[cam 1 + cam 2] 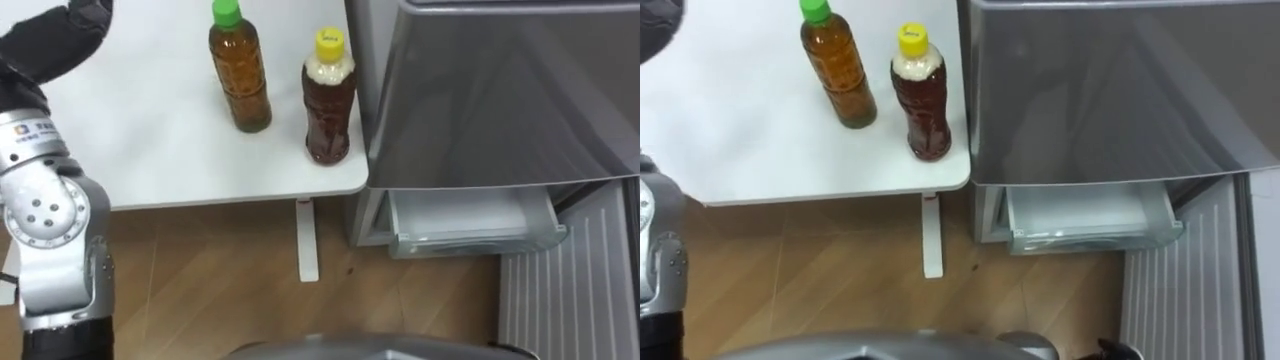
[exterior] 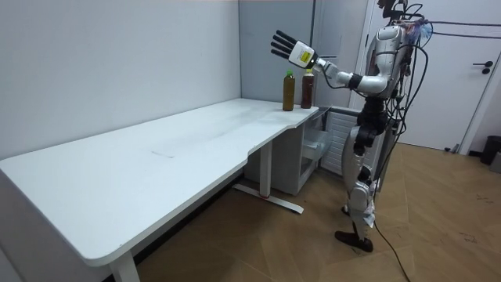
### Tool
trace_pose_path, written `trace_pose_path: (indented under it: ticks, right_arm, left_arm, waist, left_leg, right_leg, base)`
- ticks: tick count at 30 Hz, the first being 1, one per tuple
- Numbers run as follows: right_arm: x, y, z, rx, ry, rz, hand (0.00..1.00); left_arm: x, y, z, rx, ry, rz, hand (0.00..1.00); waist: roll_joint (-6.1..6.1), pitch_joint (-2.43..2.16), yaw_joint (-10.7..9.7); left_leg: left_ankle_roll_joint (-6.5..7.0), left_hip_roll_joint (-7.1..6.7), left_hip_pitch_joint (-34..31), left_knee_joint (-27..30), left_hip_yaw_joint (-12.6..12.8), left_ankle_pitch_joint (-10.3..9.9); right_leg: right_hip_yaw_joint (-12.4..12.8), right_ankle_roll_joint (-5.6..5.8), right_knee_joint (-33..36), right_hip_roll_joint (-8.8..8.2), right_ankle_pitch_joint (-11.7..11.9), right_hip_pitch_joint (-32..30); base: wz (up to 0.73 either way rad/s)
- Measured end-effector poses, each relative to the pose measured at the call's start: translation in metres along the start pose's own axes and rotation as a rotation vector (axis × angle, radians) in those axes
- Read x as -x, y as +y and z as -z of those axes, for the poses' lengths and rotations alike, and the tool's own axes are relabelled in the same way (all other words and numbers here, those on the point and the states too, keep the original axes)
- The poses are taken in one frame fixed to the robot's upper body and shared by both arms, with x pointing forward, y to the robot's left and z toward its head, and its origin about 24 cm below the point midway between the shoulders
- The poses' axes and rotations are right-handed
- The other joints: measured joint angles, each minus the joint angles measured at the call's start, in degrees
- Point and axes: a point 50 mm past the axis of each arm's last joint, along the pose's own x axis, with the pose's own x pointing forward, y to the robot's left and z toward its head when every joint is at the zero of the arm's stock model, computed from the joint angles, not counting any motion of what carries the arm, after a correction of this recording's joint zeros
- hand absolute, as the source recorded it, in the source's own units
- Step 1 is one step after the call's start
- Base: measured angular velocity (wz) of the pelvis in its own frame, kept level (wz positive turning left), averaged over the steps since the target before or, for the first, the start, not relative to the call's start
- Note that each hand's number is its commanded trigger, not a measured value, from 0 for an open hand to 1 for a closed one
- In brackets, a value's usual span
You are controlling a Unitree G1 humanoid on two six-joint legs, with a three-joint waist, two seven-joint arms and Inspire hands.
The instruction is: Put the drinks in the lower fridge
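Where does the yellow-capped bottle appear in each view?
Left eye view: yellow-capped bottle, upper centre, at the table's corner.
Room view: upper centre-right, table's far end.
Right eye view: upper left of centre.
Shared landmark: green-capped bottle immediately left.

My left hand [image 1: 52, 38]: cut off by the upper left corner. Counter [image 1: 150, 150]: far and left parts run past the edges. Fridge [image 1: 500, 90]: top cut off. White drawer [image 1: 470, 228]: back part hidden under the fridge front. Green-capped bottle [image 1: 837, 65]: cap clipped by the top edge.
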Motion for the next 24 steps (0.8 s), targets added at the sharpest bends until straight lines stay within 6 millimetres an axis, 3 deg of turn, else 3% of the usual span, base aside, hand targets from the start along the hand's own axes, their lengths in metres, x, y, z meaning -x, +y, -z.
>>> trace_pose_path:
  ticks: [5, 24]
  right_arm:
    - [0.000, 0.000, 0.000, 0.056, 0.013, -0.003, 0.00]
    - [0.000, 0.002, 0.001, 0.173, 0.049, -0.034, 0.00]
  left_arm:
    - [0.000, -0.014, -0.011, 0.103, -0.005, 0.157, 0.00]
    - [0.008, -0.038, -0.005, 0.147, 0.073, 0.456, 0.00]
  waist:
    - [-0.35, -0.14, -0.3]
    - [-0.86, -0.29, -0.6]
  left_leg:
    - [0.00, 0.04, -0.5, 0.0, 0.1, 0.0]
    - [0.00, 0.13, -0.4, 0.1, 1.4, 0.0]
  right_leg:
    - [0.7, -0.04, 0.2, 0.06, -0.1, -0.8]
    - [1.4, -0.05, 0.1, 0.13, -0.1, -0.9]
  base:
    - [-0.05]
    - [-0.02]
